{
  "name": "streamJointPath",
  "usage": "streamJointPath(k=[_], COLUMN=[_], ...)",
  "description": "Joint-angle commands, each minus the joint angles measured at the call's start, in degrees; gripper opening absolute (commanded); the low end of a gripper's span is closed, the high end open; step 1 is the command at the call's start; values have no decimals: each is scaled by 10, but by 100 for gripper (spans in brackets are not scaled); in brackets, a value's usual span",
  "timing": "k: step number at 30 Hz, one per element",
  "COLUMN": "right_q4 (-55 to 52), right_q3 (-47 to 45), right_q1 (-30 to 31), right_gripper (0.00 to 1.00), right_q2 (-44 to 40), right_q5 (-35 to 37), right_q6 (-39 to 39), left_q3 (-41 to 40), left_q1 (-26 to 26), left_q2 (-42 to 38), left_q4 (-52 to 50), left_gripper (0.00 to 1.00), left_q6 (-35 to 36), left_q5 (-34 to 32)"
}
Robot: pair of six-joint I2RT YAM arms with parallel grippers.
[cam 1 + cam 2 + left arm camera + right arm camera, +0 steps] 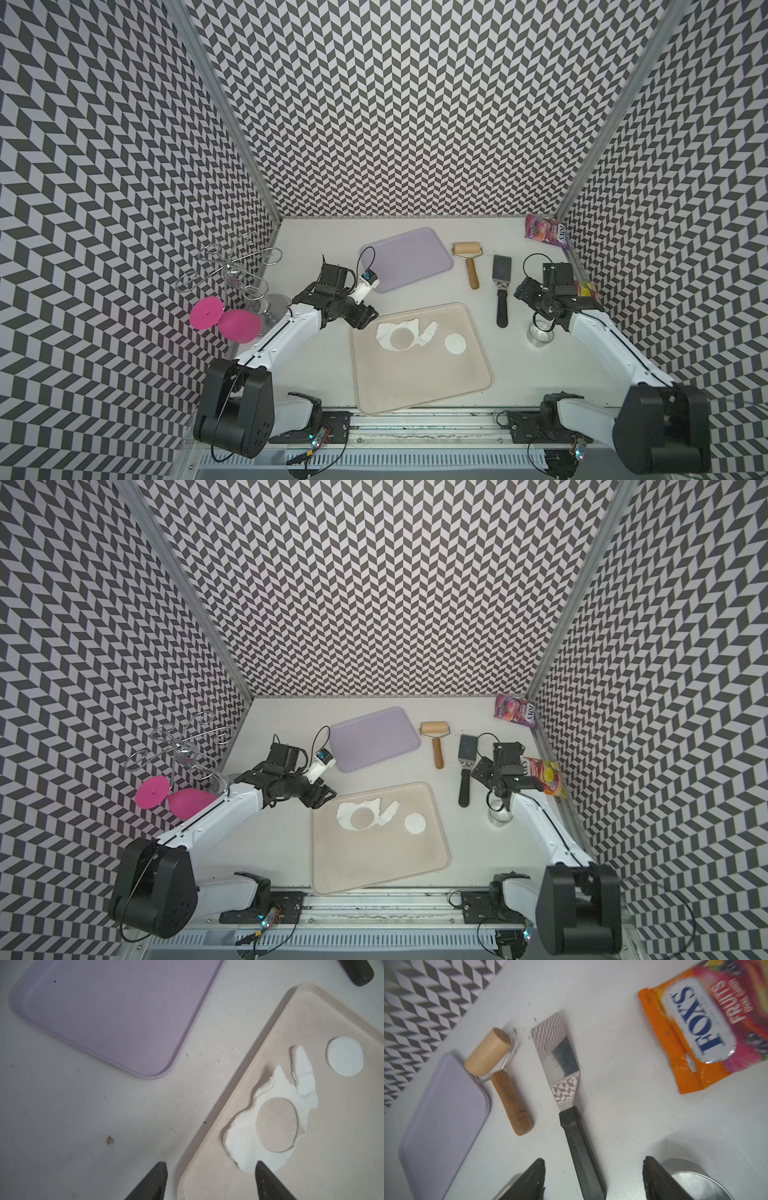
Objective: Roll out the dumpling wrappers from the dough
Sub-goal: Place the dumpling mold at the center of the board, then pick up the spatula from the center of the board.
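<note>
On the beige tray (415,382) lies the dough (386,332), a thin ragged white sheet with a round hole cut in it. To its right on the same tray sits one dumpling wrapper (455,344), a neat round white disc. In the left wrist view the dough (245,1147) and the wrapper (345,1058) are flat. My left gripper (211,1164) is open and empty above the tray's far left corner, one fingertip (261,1169) over the dough's edge. My right gripper (593,1159) is open and empty above the spatula's black handle (577,1142).
A wooden roller (468,257) and the spatula (502,291) lie behind the beige tray. A round metal cutter (540,334) stands under the right arm. A purple tray (409,257) sits at the back. Candy bags (544,230) lie by the right wall. A wire rack (232,270) and pink discs (224,320) stand at the left.
</note>
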Motion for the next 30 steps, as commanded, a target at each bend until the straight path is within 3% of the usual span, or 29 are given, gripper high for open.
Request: streamJointPath(k=[1,9,23,29,30], right_q4=[5,-3,7,14,16], right_q3=[28,76,116,119,116], right_q1=[20,38,58,58,58], right_gripper=[74,70,64,57,51], right_q2=[44,151,266,285,283], right_q5=[-35,-31,8,11,8], right_q6=[-47,-80,-89,-91,-92], left_q3=[-7,-7,-7,-8,-9], left_q1=[2,2,2,2,2], left_q2=[-3,-5,-3,-6,-6], left_q4=[10,10,12,13,14], left_gripper=[70,70,70,70,70], left_q6=[1,1,2,1,0], left_q5=[4,4,5,3,0])
